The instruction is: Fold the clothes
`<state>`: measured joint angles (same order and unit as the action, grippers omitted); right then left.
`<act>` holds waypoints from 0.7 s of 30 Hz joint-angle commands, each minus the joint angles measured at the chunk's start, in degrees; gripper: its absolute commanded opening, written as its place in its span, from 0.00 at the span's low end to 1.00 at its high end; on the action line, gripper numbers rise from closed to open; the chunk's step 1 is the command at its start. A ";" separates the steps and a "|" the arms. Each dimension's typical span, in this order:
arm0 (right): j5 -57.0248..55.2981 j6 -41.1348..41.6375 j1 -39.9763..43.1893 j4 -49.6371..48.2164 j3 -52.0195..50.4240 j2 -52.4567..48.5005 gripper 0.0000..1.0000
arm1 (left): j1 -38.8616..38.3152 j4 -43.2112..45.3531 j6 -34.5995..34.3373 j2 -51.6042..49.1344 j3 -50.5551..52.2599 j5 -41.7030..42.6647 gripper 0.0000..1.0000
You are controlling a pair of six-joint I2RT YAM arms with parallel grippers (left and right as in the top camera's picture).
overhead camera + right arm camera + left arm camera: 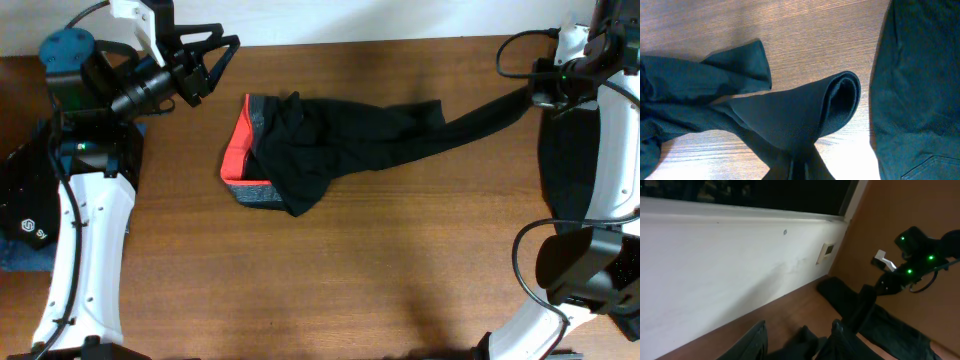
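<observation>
- Black trousers (330, 140) bunched mid-frame; right gripper (540, 97), upper right, pinches a leg end (500, 108), apparently straightening.
- Left gripper (205, 55), upper left, gapes empty; next it likely needs the waistband (238, 150).

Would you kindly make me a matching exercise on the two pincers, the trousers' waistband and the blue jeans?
1. left pincer
2. right pincer
3. waistband
4. blue jeans

A. red-orange
B. open, holding nothing
C. far left of the overhead view
D. shut on the trouser leg

Pairs: 1-B, 2-D, 3-A, 4-C
</observation>
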<state>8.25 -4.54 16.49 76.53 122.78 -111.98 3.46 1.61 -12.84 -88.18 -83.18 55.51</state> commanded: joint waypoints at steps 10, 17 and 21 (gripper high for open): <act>0.13 0.26 0.42 0.00 0.02 1.03 0.04 | -1.70 -33.79 8.22 -4.09 -0.39 -22.56 0.50; 0.13 0.26 0.42 0.33 0.02 1.03 0.04 | -5.55 -42.97 1.03 -16.50 -0.39 -22.21 0.54; 0.11 0.26 0.42 0.79 0.02 1.03 0.04 | -7.39 -43.67 -4.70 -25.35 -0.39 -22.34 0.56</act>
<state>8.25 -4.51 16.49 77.01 122.78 -111.98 -2.96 -41.63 -11.64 -108.53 -83.68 33.82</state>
